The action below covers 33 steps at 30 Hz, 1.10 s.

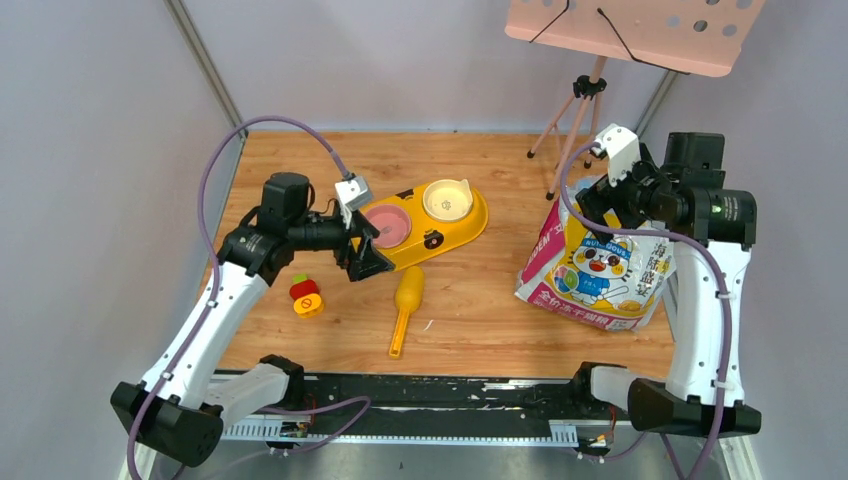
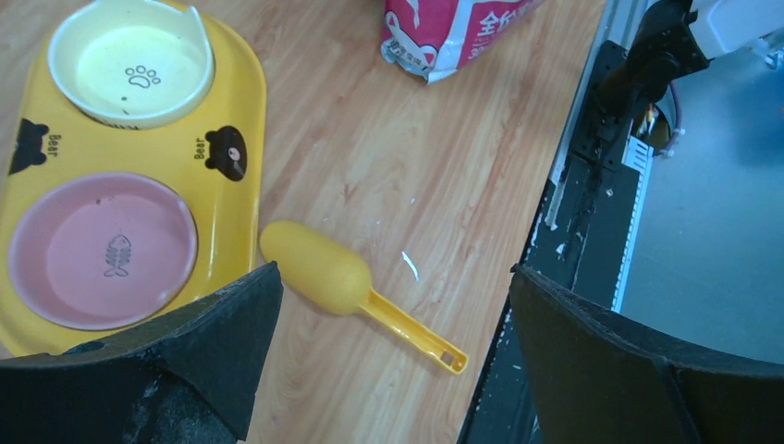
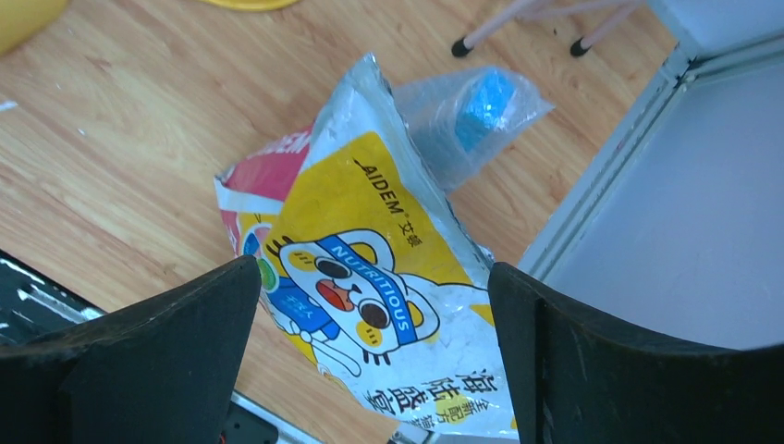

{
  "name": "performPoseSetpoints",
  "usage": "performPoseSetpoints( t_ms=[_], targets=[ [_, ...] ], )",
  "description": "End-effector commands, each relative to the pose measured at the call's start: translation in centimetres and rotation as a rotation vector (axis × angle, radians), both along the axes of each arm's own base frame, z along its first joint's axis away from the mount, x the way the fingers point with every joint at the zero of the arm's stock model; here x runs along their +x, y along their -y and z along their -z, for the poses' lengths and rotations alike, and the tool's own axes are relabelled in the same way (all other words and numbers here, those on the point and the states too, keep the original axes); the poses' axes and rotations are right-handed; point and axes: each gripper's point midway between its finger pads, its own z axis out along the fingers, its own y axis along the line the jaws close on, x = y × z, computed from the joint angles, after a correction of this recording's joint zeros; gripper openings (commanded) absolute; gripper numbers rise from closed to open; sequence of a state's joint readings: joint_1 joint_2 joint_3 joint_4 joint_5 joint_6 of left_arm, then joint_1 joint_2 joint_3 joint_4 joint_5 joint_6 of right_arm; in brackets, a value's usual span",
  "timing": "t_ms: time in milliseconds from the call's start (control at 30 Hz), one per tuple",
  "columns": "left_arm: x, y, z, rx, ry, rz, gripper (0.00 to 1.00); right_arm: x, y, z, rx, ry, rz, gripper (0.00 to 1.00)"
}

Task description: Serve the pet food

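My left gripper (image 1: pixel 362 262) (image 2: pixel 396 277) is spread wide and grips nothing. It hangs over the near-left end of the yellow feeder tray (image 1: pixel 473 226), by the pink fish-print bowl (image 2: pixel 102 250). The cream paw-print bowl (image 2: pixel 129 65) sits in the tray's other well, and both bowls show bare insides. The yellow scoop (image 2: pixel 319 268) lies flat on the wooden table (image 1: pixel 480 300), its head just beside the tray's near edge and its handle pointing toward my bases. From the wrist camera it sits between my left fingers (image 2: pixel 185 361), not touching them. My right gripper (image 1: pixel 592 205) (image 3: pixel 372 268) is also wide open and holding nothing, above the top end of the printed cat-food bag (image 3: pixel 370 277). The bag lies on its back at the right side of the table, well apart from the tray. The pet food itself is out of sight, so I can't tell where it sits. A clear plastic packet with something blue inside (image 3: pixel 471 111) lies against the bag's far side. A small red, yellow and green block (image 1: pixel 306 296) sits near my left arm.
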<state>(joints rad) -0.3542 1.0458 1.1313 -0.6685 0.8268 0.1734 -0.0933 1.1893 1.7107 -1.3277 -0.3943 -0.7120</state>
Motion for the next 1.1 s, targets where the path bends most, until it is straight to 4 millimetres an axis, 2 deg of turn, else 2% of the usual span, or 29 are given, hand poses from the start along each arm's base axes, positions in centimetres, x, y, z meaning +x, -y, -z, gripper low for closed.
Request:
performPoseSetpoints(
  t_ms=[0,133,333,533,833,1033,1067],
  targets=[
    [-0.8,0.1,-1.6,-0.035,0.092,0.024,1.00,0.1,2.2,0.8,-0.135,-0.022,-0.001,0.95],
    [-1.5,0.0,-1.6,-0.044,0.086,0.032,1.00,1.2,2.8,2.2,-0.141,-0.099,-0.013,0.91],
    [-1.4,-0.1,-1.0,-0.040,0.095,0.024,1.00,1.2,3.2,4.1,-0.158,-0.150,-0.060,0.88],
    [-2.0,-0.2,-1.0,-0.047,0.095,0.029,1.00,2.1,3.8,4.5,-0.172,-0.154,-0.078,0.82],
    [-2.2,-0.5,-0.6,-0.038,0.092,0.022,1.00,2.8,3.9,7.6,-0.162,-0.220,-0.151,0.75],
    [-1.8,-0.4,0.2,-0.026,0.076,0.022,1.00,2.7,4.2,9.7,-0.172,-0.272,-0.170,0.60],
    [-1.6,-0.4,0.2,-0.025,0.073,0.018,1.00,2.4,4.0,9.8,-0.165,-0.280,-0.180,0.55]
  ],
)
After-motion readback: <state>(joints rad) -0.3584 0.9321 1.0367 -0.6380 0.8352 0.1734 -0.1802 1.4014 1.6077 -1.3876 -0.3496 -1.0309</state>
